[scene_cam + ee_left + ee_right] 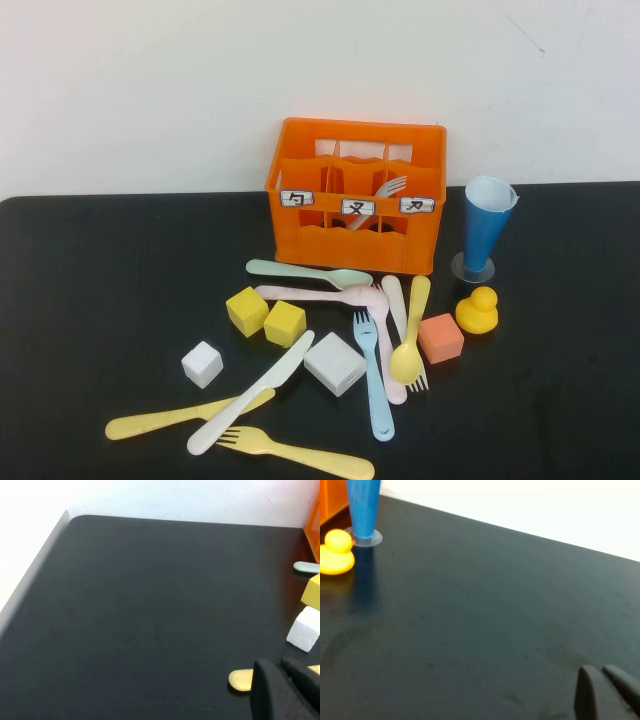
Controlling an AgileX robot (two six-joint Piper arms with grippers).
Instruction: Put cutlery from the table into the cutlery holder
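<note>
The orange cutlery holder [357,215] stands at the back of the black table [110,300], with one pale fork [388,187] in its middle compartment. Cutlery lies in front of it: a mint spoon [305,271], a pink spoon [320,294], a yellow spoon [410,335], a blue fork [373,375], a white knife [255,392], a yellow knife [180,415] and a yellow fork [295,452]. Neither arm shows in the high view. My left gripper [277,664] is shut and empty, high over the table's front edge. My right gripper [599,669] is shut and empty over bare table.
Foam cubes lie among the cutlery: two yellow [247,311], a small white one [202,364], a larger white one [334,363] and an orange one [440,337]. A yellow rubber duck [478,310] and a blue cone cup [485,225] stand right of the holder.
</note>
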